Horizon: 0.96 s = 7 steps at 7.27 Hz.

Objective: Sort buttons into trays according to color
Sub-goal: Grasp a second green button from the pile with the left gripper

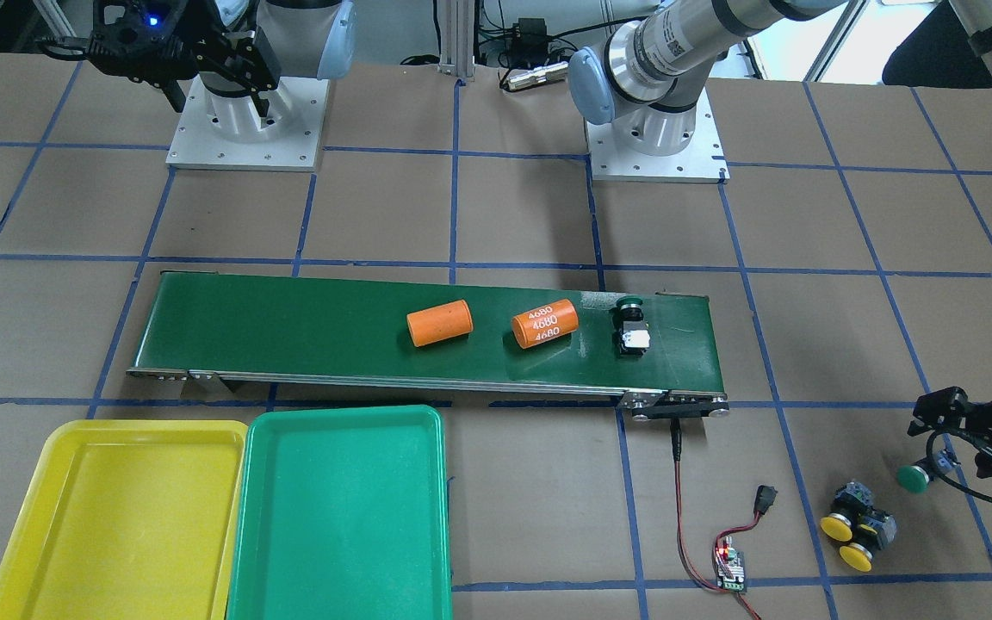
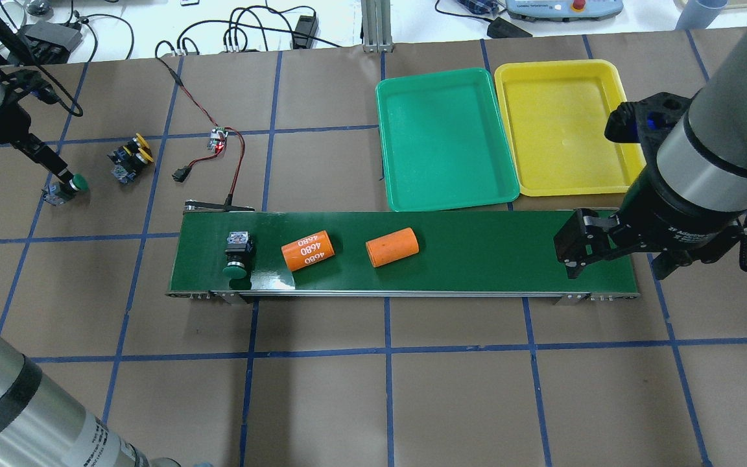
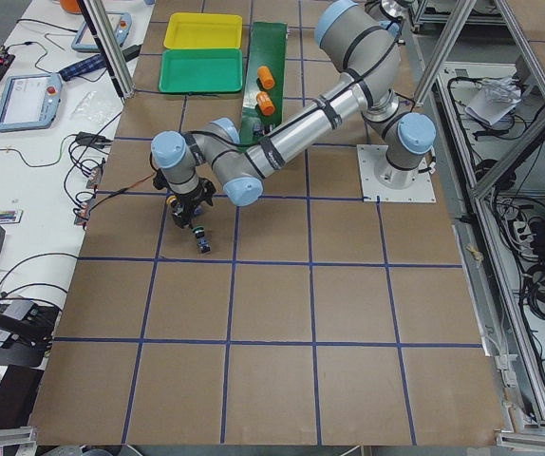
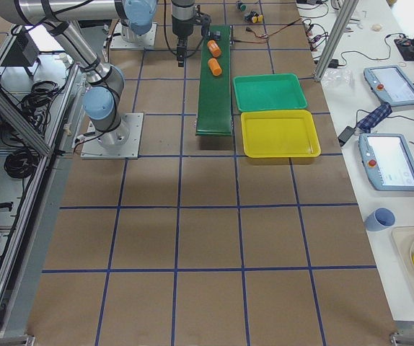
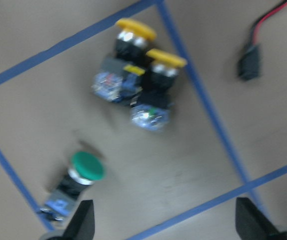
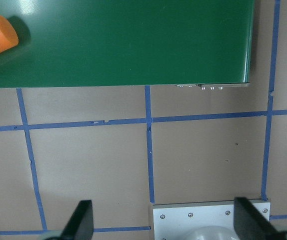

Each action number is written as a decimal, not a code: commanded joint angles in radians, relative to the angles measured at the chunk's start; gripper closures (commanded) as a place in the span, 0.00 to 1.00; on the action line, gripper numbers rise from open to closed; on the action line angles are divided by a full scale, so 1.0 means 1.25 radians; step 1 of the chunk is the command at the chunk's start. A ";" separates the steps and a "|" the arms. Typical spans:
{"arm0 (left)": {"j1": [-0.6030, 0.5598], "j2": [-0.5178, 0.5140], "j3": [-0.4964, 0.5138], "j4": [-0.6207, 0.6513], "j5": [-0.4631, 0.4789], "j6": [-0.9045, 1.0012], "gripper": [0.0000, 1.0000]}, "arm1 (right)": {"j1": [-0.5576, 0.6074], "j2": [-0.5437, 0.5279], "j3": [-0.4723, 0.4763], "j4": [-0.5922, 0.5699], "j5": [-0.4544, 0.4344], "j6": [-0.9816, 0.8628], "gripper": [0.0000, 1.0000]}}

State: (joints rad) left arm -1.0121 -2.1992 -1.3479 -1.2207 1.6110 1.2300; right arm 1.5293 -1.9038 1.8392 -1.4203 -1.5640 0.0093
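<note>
One green button lies on its side on the belt's left end; it also shows in the front view. A second green button lies on the table at the far left. Two yellow buttons lie together a little to its right. My left gripper is open and empty, low over the table, with its left finger next to the second green button. My right gripper is open and empty high above the table, on the near side of the belt's right end. The green tray and the yellow tray sit side by side beyond the belt.
The dark-green conveyor belt runs across the middle and carries two orange cylinders. A small controller board with red-black wires lies behind the belt's left end, with a black connector near the yellow buttons.
</note>
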 commanded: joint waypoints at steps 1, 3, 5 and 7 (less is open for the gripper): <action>0.044 -0.053 -0.004 0.065 -0.001 0.184 0.00 | 0.000 0.000 0.000 0.000 0.001 0.004 0.00; 0.054 -0.081 -0.002 0.066 -0.001 0.204 0.00 | 0.000 0.000 0.000 -0.001 0.001 0.005 0.00; 0.050 -0.092 0.009 0.066 -0.010 0.204 0.35 | 0.000 -0.001 0.000 0.004 0.001 0.005 0.00; 0.045 -0.094 0.007 0.066 -0.014 0.205 0.50 | 0.000 -0.001 0.000 0.004 0.001 0.004 0.00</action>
State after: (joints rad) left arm -0.9532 -2.3145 -1.3385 -1.1383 1.5965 1.4855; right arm 1.5294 -1.9044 1.8393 -1.4161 -1.5639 0.0140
